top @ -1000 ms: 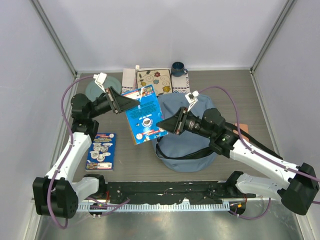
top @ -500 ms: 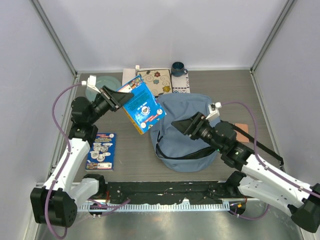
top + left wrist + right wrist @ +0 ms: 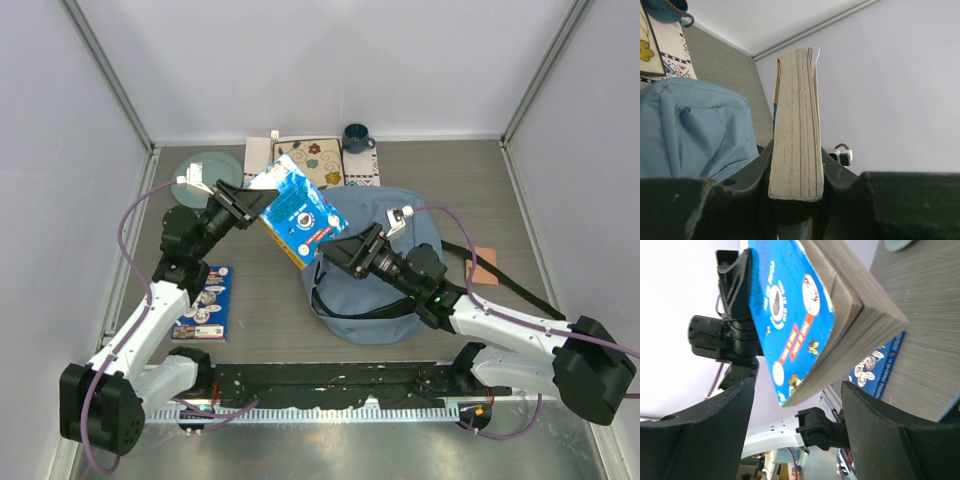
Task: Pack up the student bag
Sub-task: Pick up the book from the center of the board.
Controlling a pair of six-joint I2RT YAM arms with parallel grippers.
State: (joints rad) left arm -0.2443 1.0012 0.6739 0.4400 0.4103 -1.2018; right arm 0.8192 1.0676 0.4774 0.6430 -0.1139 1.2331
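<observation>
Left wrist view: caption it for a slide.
Left gripper clamps a thick book, page edges showing, light-blue student bag beyond.

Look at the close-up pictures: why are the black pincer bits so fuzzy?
Left wrist view: the left pincer fingers sit very near the lens, so they look dark and soft, while the book's page edges look crisp. Right wrist view: the right pincer fingers are dark and soft too. Top view: sharp and evenly lit.

Count: 2 books, raised book and flat book on the worktop. 1 bag. 1 mug. 2 plates. 1 mat. 1 small orange item, can't tell what.
</observation>
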